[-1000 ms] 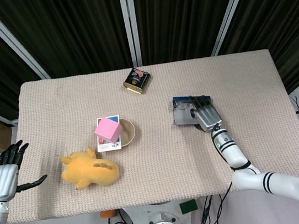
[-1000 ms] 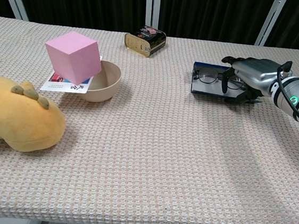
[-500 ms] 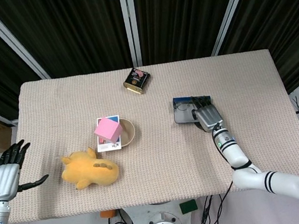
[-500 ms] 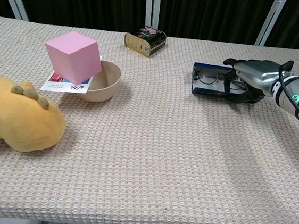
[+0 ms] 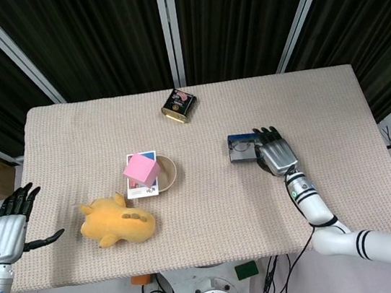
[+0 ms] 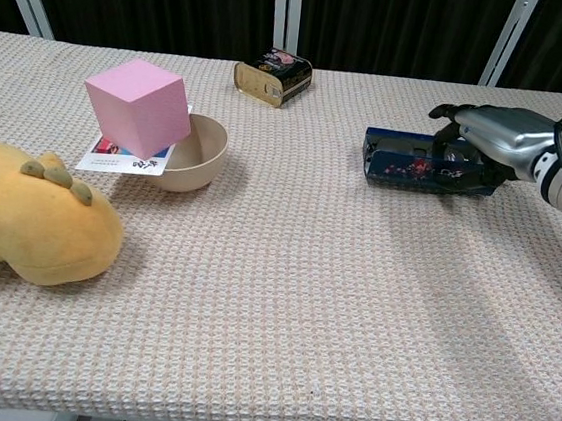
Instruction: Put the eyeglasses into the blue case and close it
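The blue case (image 6: 406,165) lies right of the table's centre, and its patterned blue side faces the chest view. From the head view the blue case (image 5: 241,147) shows only its left part. The eyeglasses still show partly inside the case; the case and the hand hide the rest. My right hand (image 6: 495,133) lies over the case's right end with its dark fingers (image 6: 456,169) curled down around it. In the head view my right hand (image 5: 276,153) covers that same end. My left hand (image 5: 7,231) hangs off the table's left edge, holding nothing, its fingers spread.
A dark tin (image 5: 179,105) sits at the back centre. A pink cube (image 6: 136,105) leans on a beige bowl (image 6: 196,156) over a printed card (image 6: 116,158). A yellow plush toy (image 6: 29,214) lies at the front left.
The glasses lay in plain sight in the open case; now a patterned blue face has swung up partly over them. My right hand shifted slightly right. The left hand barely moved.
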Motion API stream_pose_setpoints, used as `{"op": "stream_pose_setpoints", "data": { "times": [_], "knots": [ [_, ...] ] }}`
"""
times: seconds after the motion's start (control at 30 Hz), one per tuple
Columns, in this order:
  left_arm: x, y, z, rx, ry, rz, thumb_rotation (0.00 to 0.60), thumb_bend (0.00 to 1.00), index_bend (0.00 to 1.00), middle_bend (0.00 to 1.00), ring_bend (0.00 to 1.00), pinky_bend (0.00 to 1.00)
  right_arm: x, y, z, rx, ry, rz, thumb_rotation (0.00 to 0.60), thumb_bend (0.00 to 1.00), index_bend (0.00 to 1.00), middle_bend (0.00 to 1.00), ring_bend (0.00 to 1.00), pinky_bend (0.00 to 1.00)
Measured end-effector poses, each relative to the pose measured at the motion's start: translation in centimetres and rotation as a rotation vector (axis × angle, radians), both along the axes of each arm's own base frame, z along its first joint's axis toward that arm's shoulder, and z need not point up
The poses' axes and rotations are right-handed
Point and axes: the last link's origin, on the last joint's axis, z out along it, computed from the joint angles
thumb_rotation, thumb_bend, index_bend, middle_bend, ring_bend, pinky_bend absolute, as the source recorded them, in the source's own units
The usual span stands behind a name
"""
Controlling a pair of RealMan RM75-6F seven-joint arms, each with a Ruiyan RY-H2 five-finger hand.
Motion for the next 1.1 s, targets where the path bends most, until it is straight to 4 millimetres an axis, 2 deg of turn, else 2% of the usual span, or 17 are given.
{"op": "stream_pose_setpoints", "data": {
  "times": [0.13, 0.37, 0.47, 0.63, 0.87, 1.1],
  "knots": [
    [0.1, 0.0, 0.0, -0.001, -0.001, -0.005, 0.223, 0.0, 0.07, 0.0, 0.0, 0.11, -0.8, 2.0, 0.7, -0.01, 0.003, 0.018, 0.6, 0.97, 0.7, 0.07, 0.0, 0.0],
    [0.3, -0.2, -0.1, -0.001, 0.002, -0.013, 0.224, 0.0, 0.07, 0.0, 0.0, 0.11, -3.2, 7.0, 2.5, -0.008, 0.036, 0.046, 0.6, 0.97, 0.71, 0.08, 0.0, 0.0],
    [0.3, -0.2, -0.1, 0.0, 0.003, -0.013, 0.224, 0.0, 0.07, 0.0, 0.0, 0.11, -3.6, 7.6, 3.2, -0.018, 0.037, 0.052, 0.6, 0.97, 0.71, 0.08, 0.0, 0.0],
    [0.4, 0.0, -0.1, -0.004, 0.006, -0.008, 0.225, 0.0, 0.07, 0.0, 0.0, 0.11, -3.1, 6.2, 3.4, -0.048, 0.019, 0.051, 0.6, 0.96, 0.71, 0.08, 0.0, 0.0],
    [0.3, 0.3, -0.1, -0.01, 0.013, 0.008, 0.223, 0.0, 0.07, 0.0, 0.0, 0.11, -1.0, 2.5, 2.6, -0.089, -0.003, 0.069, 0.6, 0.96, 0.71, 0.08, 0.0, 0.0],
    [-0.1, 0.5, 0.1, -0.012, 0.017, 0.027, 0.219, 0.0, 0.07, 0.0, 0.0, 0.11, -0.5, 0.6, 1.5, -0.124, 0.03, 0.079, 0.6, 0.95, 0.68, 0.08, 0.0, 0.0]
  ]
}}
